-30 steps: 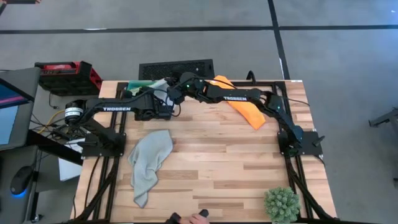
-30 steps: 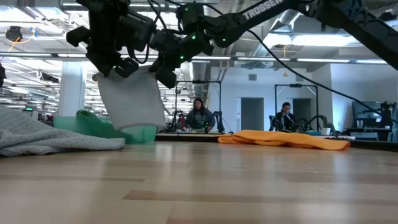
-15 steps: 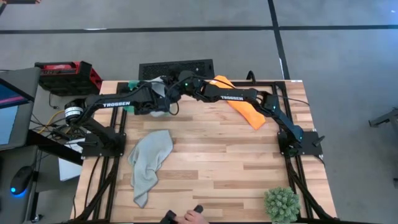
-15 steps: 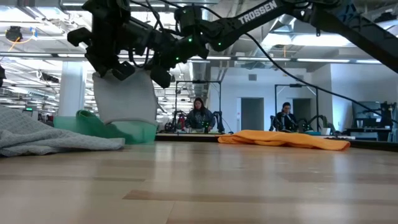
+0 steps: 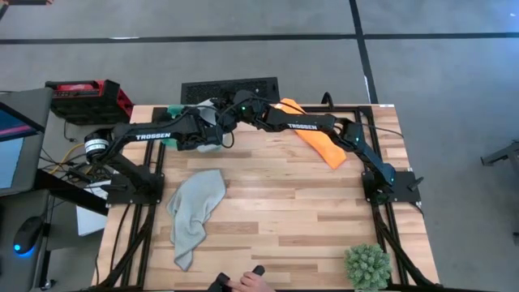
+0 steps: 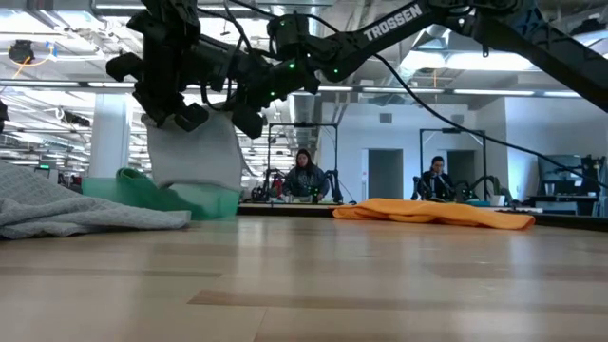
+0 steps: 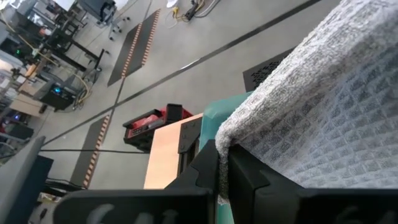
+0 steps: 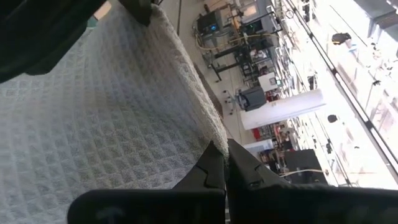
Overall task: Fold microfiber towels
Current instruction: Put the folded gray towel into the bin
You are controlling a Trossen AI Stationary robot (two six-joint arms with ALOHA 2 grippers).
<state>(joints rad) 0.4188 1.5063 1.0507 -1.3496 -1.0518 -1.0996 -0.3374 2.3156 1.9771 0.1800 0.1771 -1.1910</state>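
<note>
Where the high view is read, the left gripper (image 5: 212, 136) and the right gripper (image 5: 225, 122) are seen close together at the upper left of the wooden table (image 5: 284, 219), both pinched shut on one pale grey towel (image 5: 208, 113) above the green tray (image 5: 170, 110). A second grey towel (image 5: 195, 211) is spread at centre left; the orange towel (image 5: 320, 139) is draped at upper right.

Seen from the low view, the held towel (image 6: 195, 157) is hung as a folded panel at upper left, its lower edge at the tray (image 6: 214, 201), with a light green towel (image 6: 142, 185) heaped there. For a clean result, the two held corners are best kept level and taut, and the panel lowered squarely.

Through the left wrist view, the cloth's edge (image 7: 323, 112) is shown clamped directly between the fingers (image 7: 205, 168).

Through the right wrist view, the waffle cloth (image 8: 112, 124) is shown nipped at its edge between the fingers (image 8: 214, 165).
</note>
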